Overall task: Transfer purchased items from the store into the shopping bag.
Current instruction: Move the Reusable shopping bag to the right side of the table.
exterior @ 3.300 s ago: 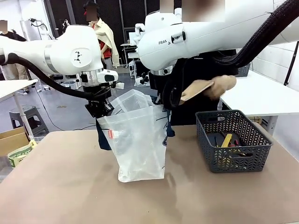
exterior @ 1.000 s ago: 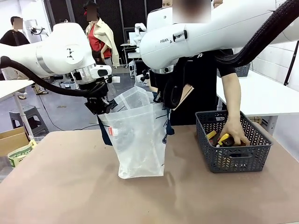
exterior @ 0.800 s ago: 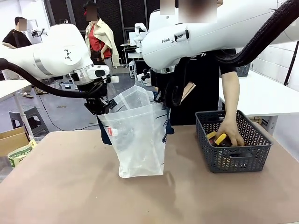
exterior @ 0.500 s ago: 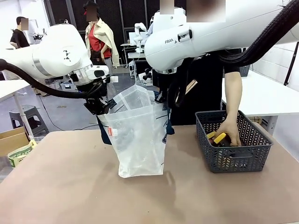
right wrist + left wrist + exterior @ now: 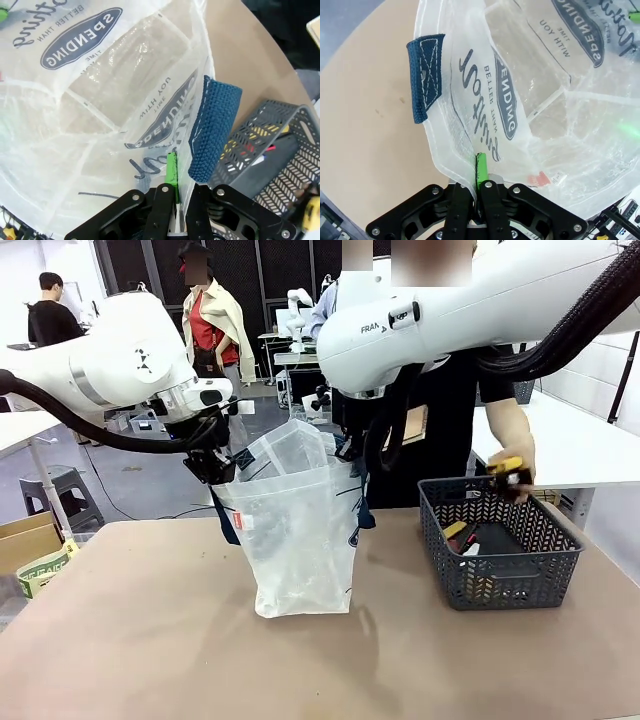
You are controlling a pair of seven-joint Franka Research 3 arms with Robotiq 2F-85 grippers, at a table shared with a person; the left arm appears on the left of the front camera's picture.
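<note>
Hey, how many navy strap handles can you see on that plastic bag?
2. One strap hangs outside the shopping bag at the edge the left gripper pinches; the other hangs at the right gripper's edge, toward the basket. The bag's folds could hide others.

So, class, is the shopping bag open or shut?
Open: left hand and right hand pinch opposite rims of the shopping bag, spreading it.

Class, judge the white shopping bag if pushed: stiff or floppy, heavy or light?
Probably floppy: the shopping bag creases and sags between the left gripper and right gripper pinching its rim. Likely light: little shows through its thin film.
</note>
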